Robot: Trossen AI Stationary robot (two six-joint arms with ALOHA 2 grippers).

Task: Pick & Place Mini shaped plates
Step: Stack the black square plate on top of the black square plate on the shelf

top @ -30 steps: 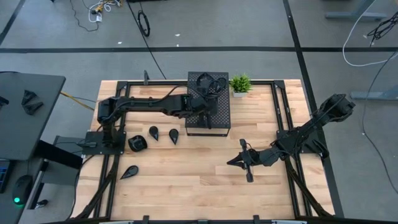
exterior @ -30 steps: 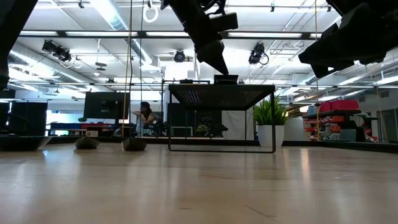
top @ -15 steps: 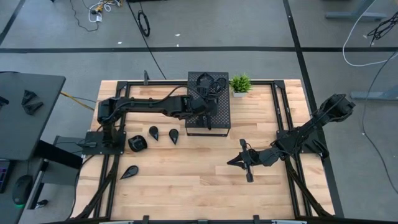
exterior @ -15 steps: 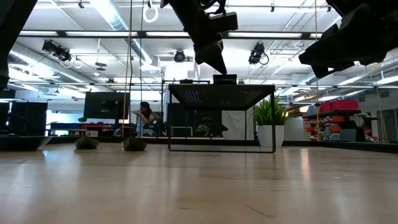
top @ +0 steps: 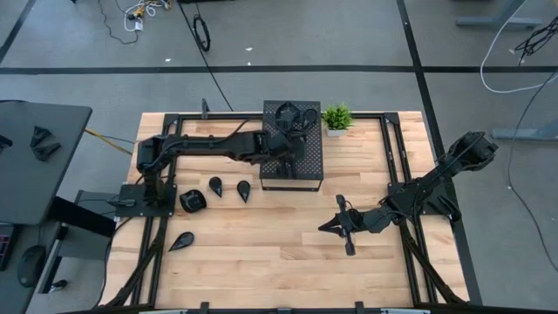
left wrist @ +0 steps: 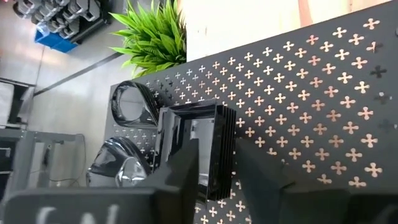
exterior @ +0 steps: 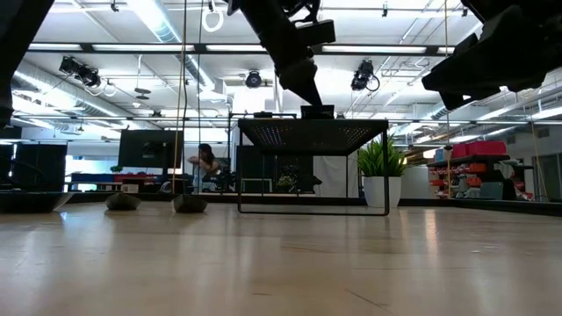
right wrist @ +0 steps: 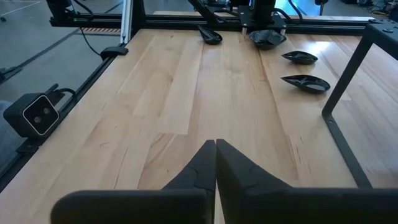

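The black perforated box [top: 292, 157] stands at the table's far middle. On its top lie a stack of square mini plates [left wrist: 196, 140], a teardrop plate and a larger rounded one, [left wrist: 118, 163]. My left gripper [left wrist: 219, 157] hangs slanting down over the box, open, its fingers either side of the stack's near edge. More mini plates rest on the wood at the left: a rounded one [top: 190, 201] and three teardrops [top: 215, 184], [top: 243, 190], [top: 181, 242]. My right gripper [top: 326, 226] waits shut over the bare wood right of centre. My left gripper comes at the square stack slanting down from the table's left, one finger [left wrist: 185, 177] at each side of the stack's near corner [left wrist: 225, 163]. Whether the fingers touch the stack I cannot tell.
A small green potted plant [top: 336, 118] stands just right of the box's far corner. Black frame rails [top: 394, 157] run along the table's edges. The box's thin legs [right wrist: 348, 81] stand near the teardrop plates. Bare wood [top: 261, 244] lies across the near middle.
My left gripper's finger outline over the box looks a little wider in the low view than before, so the fingers have parted. Neither arm has shifted, and the plates on the table lie where they were.
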